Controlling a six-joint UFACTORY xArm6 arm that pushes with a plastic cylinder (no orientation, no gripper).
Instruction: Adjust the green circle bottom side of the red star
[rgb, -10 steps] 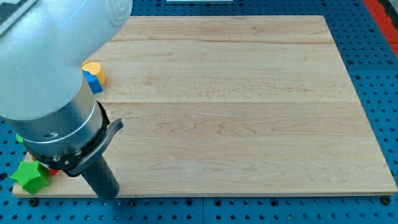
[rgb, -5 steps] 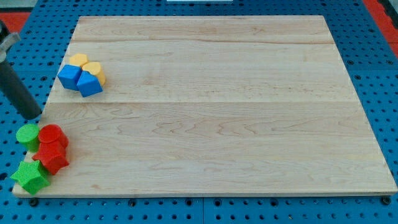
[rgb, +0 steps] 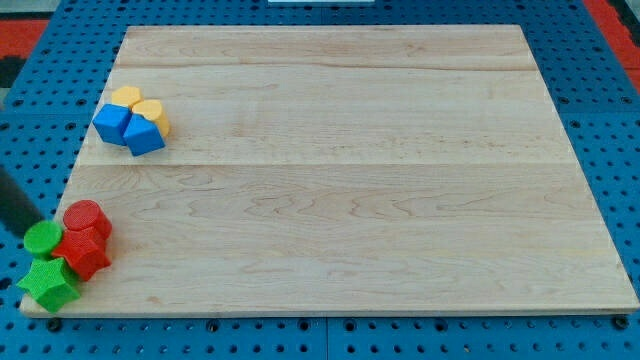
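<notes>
While my tip touched green circle from view's upper left, circle pressed against red star, above green star, counter's bottom-left corner. Jaws: none fitted, state untellable.

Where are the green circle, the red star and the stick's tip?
green circle (rgb: 43, 238): camera view, its top face.
red star (rgb: 82, 254): camera view, middle of its top.
my tip (rgb: 33, 226): camera view, the rod's lower end, touching the green circle's upper edge.
</notes>
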